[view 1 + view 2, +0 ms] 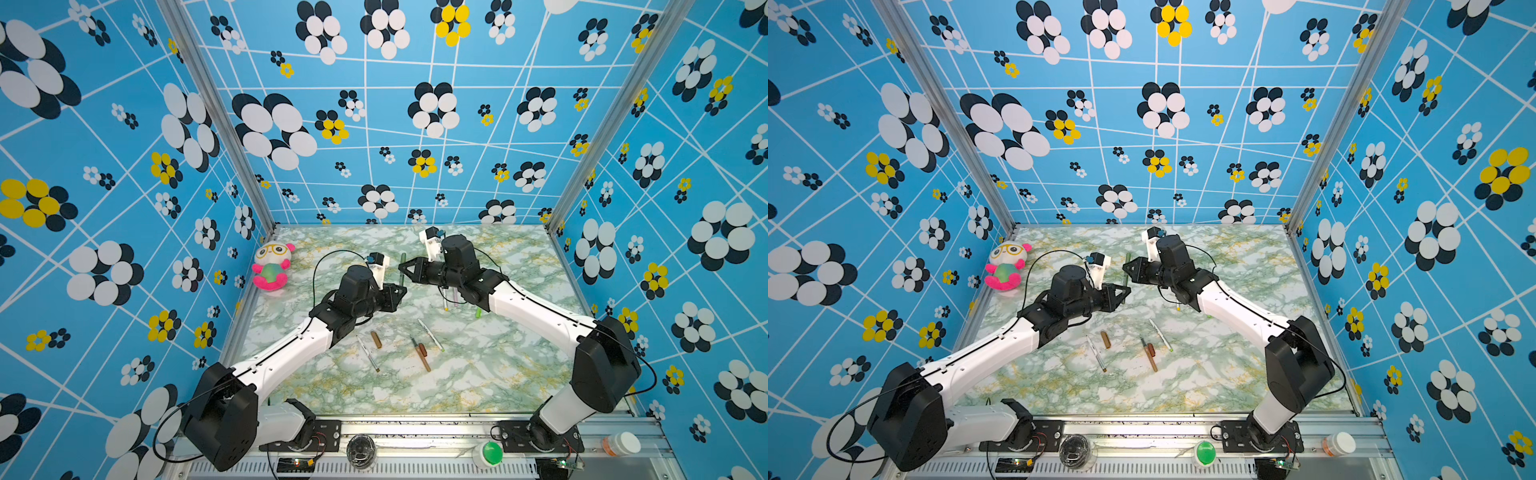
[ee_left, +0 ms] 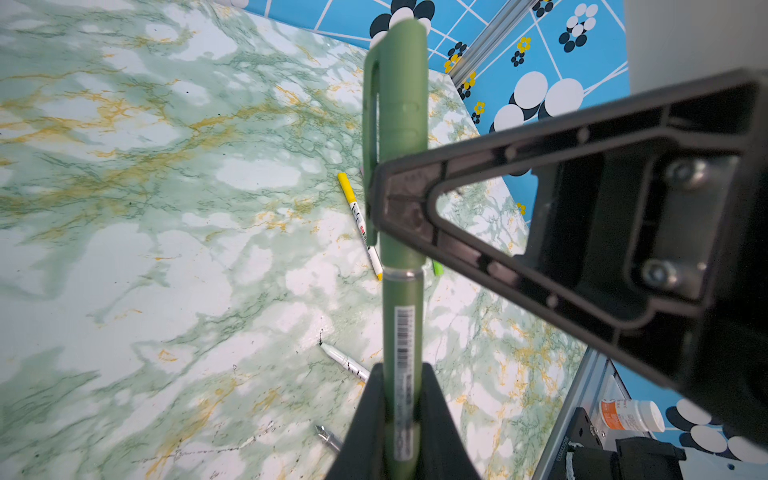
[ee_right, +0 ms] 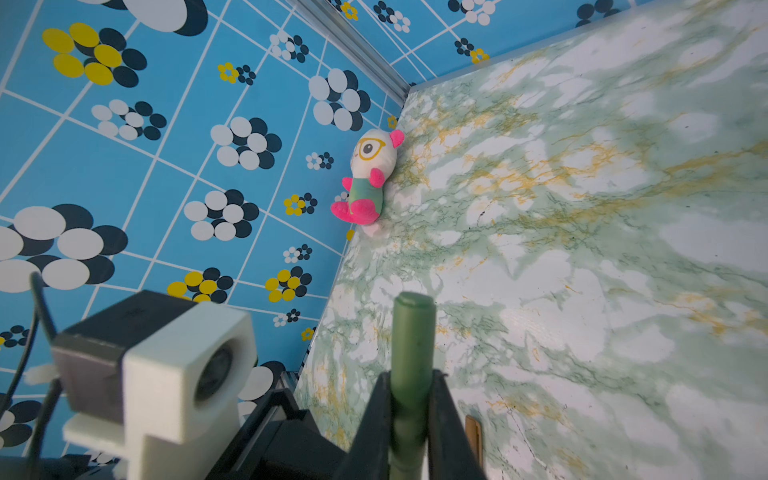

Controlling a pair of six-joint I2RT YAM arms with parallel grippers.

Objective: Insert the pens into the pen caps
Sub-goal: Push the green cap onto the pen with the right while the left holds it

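A dark green pen [image 2: 401, 324] is held upright above the table, with my left gripper [image 2: 401, 395] shut on its barrel. The matching dark green pen cap [image 2: 397, 104] sits over its upper end. My right gripper [image 3: 411, 399] has its fingers close on either side of that cap [image 3: 413, 332]; whether they still press on it does not show. Both grippers meet at mid-table in both top views, left [image 1: 398, 291] and right [image 1: 405, 270]. Loose on the table lie a white pen [image 1: 368, 353], a brown cap [image 1: 376, 339], a brown pen [image 1: 420, 355] and another white pen [image 1: 430, 334].
A plush toy [image 1: 272, 266] sits at the back left by the wall. A yellow-capped pen [image 2: 359, 220] and a lime green piece [image 2: 437, 268] lie under the right arm. A green button [image 1: 490, 453] and a pill bottle [image 1: 621, 444] stand on the front rail.
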